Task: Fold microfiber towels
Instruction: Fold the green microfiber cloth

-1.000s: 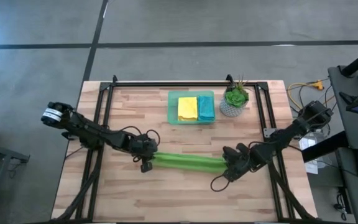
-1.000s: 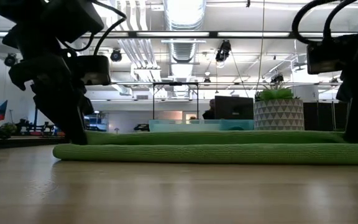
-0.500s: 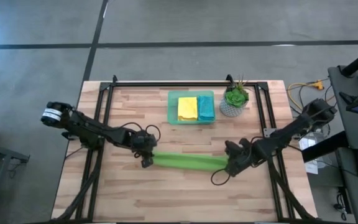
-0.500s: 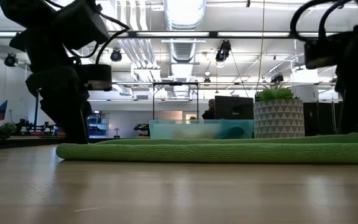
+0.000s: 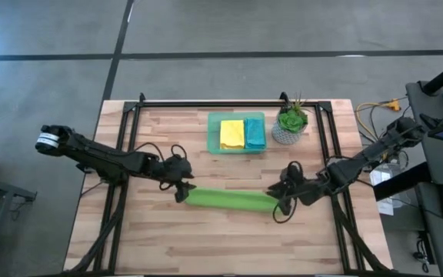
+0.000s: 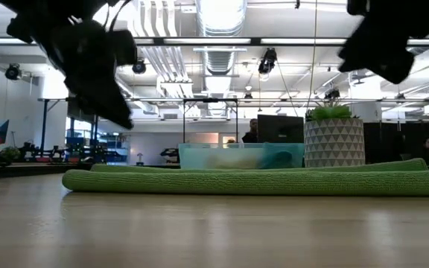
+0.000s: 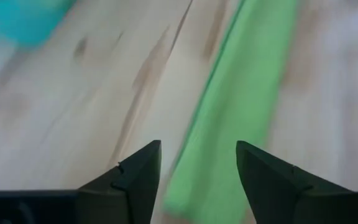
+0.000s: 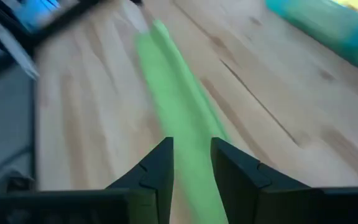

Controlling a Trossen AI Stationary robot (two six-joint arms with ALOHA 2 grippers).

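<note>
A lime green microfiber towel [image 5: 229, 200], folded into a long narrow strip, lies flat on the wooden table [image 5: 168, 238] and runs left to right. My left gripper [image 5: 181, 194] hovers open above its left end, and the strip [image 7: 241, 112] shows past the fingers. My right gripper [image 5: 278, 205] hovers open above its right end, over the strip [image 8: 179, 106]. In the low view both grippers [image 6: 118, 112] [image 6: 382, 63] hang clear above the towel [image 6: 259, 181]. A yellow towel [image 5: 231, 134] and a teal-blue towel [image 5: 254, 134] lie folded in the tray.
A translucent green tray [image 5: 214, 132] sits at the far middle of the table, and a potted plant [image 5: 290, 125] stands just to its right. A black frame [image 5: 229, 104] runs along the table's far edge and sides. Bare wood lies in front of the strip.
Both grippers have opened, let go of the green strip's ends and risen clear of it, the right one tipping up toward level. The strip stays flat on the table where it was.
</note>
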